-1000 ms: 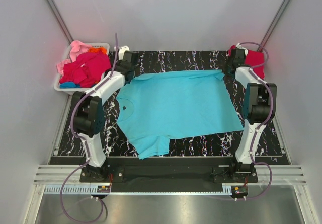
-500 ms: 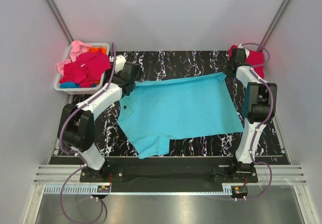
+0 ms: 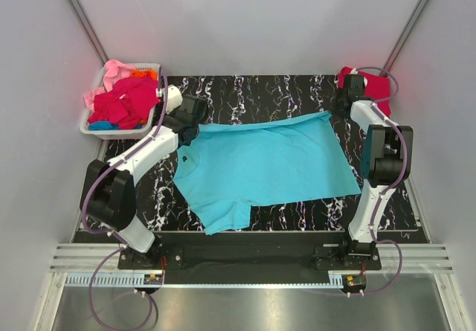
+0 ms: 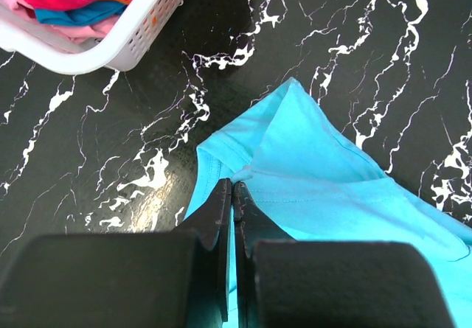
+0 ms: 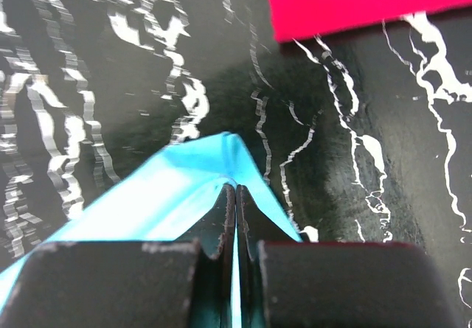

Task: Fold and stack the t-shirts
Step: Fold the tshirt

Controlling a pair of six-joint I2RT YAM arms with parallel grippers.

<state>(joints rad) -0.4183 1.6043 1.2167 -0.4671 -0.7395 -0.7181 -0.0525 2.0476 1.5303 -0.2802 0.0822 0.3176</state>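
Note:
A turquoise t-shirt (image 3: 260, 164) lies spread on the black marbled table (image 3: 245, 93), its far edge lifted between my two grippers. My left gripper (image 3: 195, 125) is shut on the shirt's far left corner; in the left wrist view the gripper (image 4: 233, 185) pinches a fold of the turquoise cloth (image 4: 332, 188). My right gripper (image 3: 335, 109) is shut on the far right corner, where the cloth (image 5: 169, 203) tents up around the gripper (image 5: 236, 188). A folded crimson t-shirt (image 3: 378, 85) lies at the far right corner, just beyond the right gripper (image 5: 354, 0).
A white slotted basket (image 3: 111, 132) at the far left holds several red, pink, orange and blue shirts (image 3: 123, 97); its wall (image 4: 125, 37) is close to the left gripper. The grey booth walls stand close on both sides.
The left gripper has drawn the shirt's far left corner toward the near side, and the far edge has come nearer with it. The right gripper has barely moved.

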